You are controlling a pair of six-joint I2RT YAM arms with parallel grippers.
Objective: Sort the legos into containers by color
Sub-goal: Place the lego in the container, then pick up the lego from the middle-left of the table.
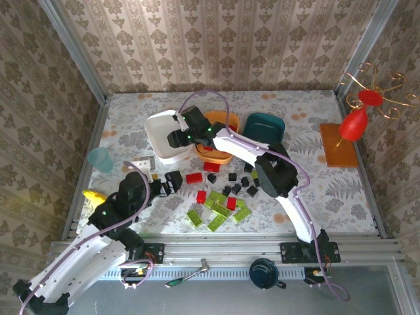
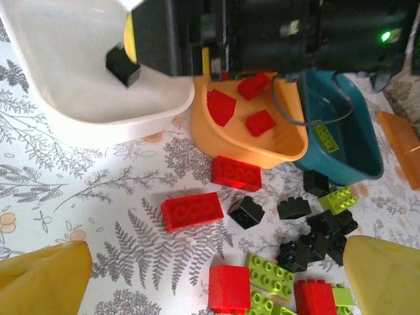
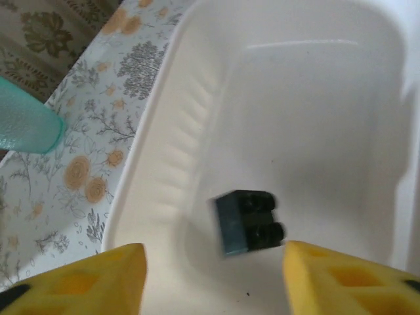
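Black lego point(image 3: 249, 222) beneath parted right gripper point(image 3: 213, 279)

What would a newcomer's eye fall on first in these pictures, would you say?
The right gripper hangs open over the white tub on the left, with a black brick just beneath it. Beside it the orange tub holds red bricks, and a loose heap of red, lime-green and black bricks lies in front of the tubs.

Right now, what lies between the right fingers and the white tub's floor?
A single blurred black brick, seen in the right wrist view under the parted right fingers, inside the white tub.
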